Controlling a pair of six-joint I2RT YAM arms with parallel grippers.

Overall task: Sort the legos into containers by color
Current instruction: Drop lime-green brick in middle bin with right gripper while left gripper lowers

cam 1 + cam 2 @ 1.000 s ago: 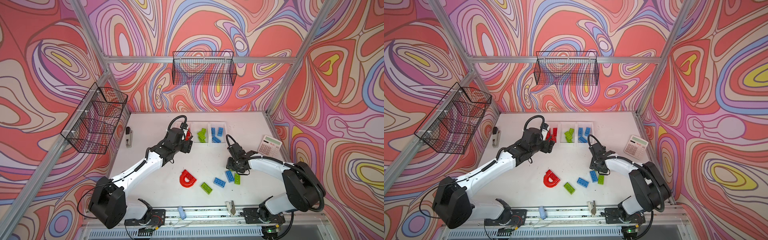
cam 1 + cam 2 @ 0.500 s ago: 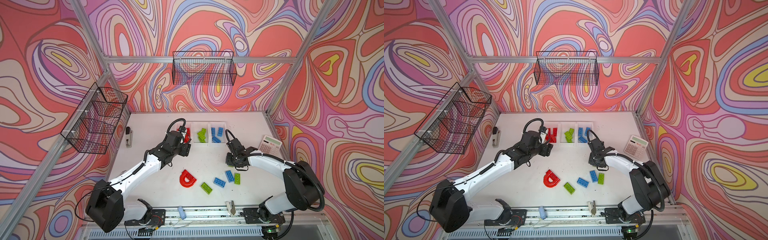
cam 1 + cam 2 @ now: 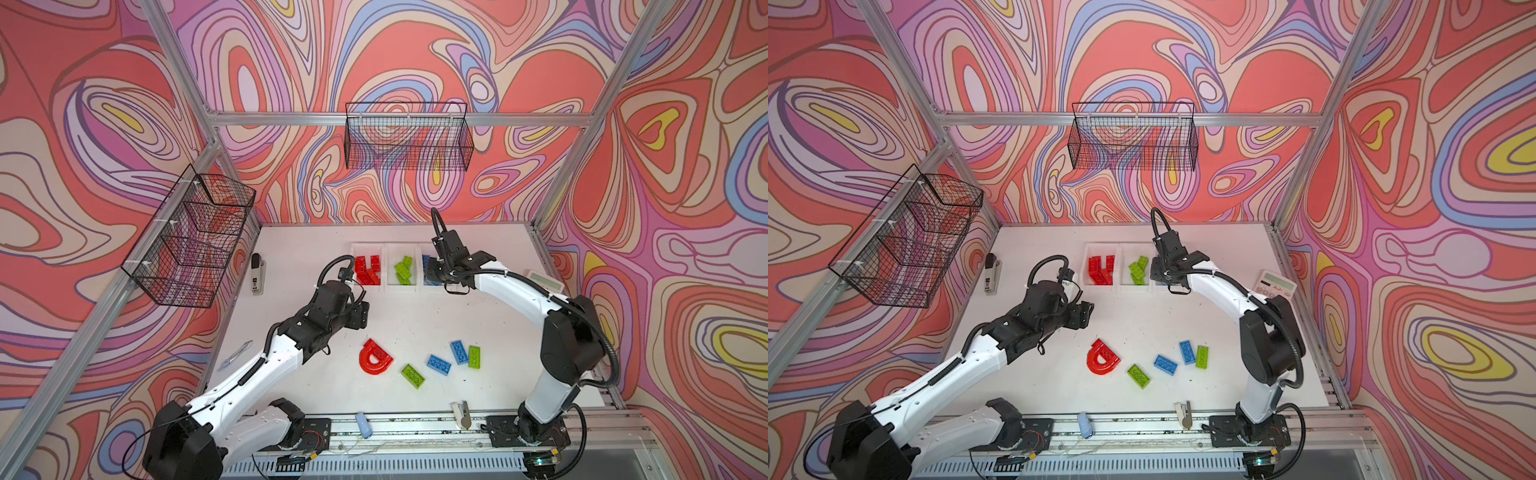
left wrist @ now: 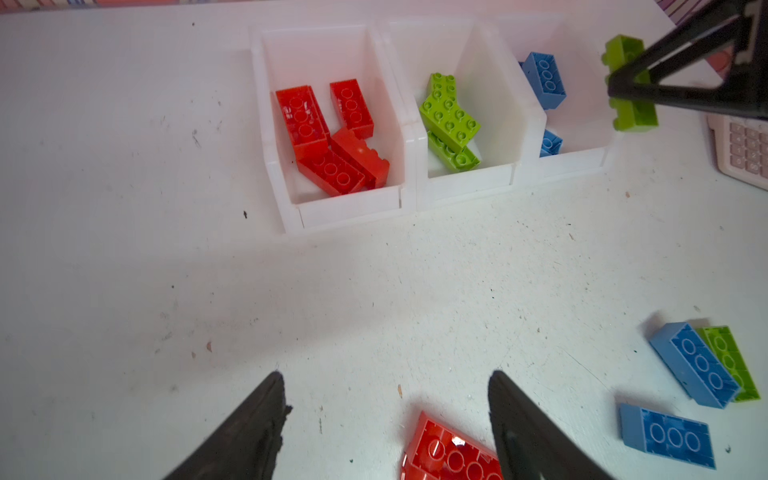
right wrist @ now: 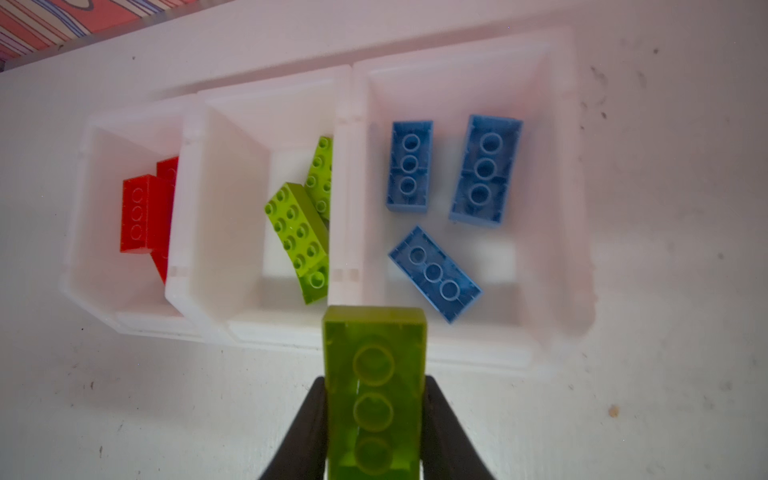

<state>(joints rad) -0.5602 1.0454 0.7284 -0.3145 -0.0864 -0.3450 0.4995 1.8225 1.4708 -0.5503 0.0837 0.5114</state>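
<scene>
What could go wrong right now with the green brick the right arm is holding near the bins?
1. The green brick in the right gripper hangs over the front rim, nearer the blue bin than the green bin; released here it might land among the blue bricks or bounce off the rim.
2. The open left gripper has one finger over the red arch; a straight descent could pin it rather than grasp it.
</scene>
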